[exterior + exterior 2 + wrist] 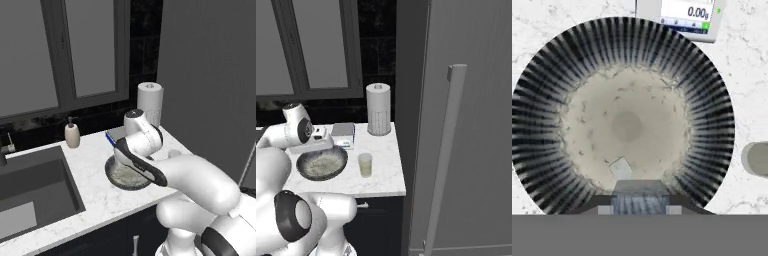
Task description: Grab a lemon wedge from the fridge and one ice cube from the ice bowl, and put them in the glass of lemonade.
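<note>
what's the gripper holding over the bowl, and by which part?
Cannot tell. The gripper is open above the wide dark-grey ribbed bowl; a pale ice cube lies just ahead of its tips.

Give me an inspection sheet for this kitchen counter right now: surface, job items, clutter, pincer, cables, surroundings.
Surface: white marble counter.
Job's things: ice bowl beside glass of lemonade, apart; a pale ice cube lies in the bowl; fridge door closed; lemon wedge nothing seen.
Clutter: paper-towel roll, digital scale, soap bottle.
Pincer: pincer open, over the bowl's near rim; holding anything cannot tell.
Cables: nothing seen.
Surroundings: sink, window.
</note>
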You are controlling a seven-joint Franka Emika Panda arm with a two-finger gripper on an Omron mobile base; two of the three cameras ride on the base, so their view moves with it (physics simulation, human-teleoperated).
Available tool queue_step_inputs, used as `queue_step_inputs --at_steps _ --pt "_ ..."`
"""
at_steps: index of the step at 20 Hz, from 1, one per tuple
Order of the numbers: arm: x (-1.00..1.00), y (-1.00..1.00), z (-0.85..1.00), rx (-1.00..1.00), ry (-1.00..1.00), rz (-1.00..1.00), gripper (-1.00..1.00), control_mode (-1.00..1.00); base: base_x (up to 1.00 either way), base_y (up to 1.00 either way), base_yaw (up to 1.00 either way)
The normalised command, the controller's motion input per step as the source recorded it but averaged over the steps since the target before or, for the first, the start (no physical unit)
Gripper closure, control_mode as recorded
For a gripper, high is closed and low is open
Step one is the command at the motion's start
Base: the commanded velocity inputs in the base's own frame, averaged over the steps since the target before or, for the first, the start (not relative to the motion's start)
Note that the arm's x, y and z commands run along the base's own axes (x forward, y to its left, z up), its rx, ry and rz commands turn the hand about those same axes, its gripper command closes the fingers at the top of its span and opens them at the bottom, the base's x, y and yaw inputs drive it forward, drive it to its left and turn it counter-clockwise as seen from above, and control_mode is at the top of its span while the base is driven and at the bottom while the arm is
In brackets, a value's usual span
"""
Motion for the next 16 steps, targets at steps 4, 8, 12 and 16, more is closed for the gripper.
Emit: queue_step_inputs --at_steps 4,8,12,16 --pt "-0.4 -0.01 0.59 0.02 -0.19 0.02 1.0 -1.0 0.0 0.0 0.0" --pt "-0.34 -0.04 0.21 0.08 -0.12 0.0 1.0 -1.0 0.0 0.0 0.0" --pt "-0.25 -0.2 0.01 0.06 -0.1 0.0 1.0 -1.0 0.0 0.0 0.0" --pt "-0.21 -0.26 0.0 0.08 -0.11 0.0 1.0 -1.0 0.0 0.0 0.0"
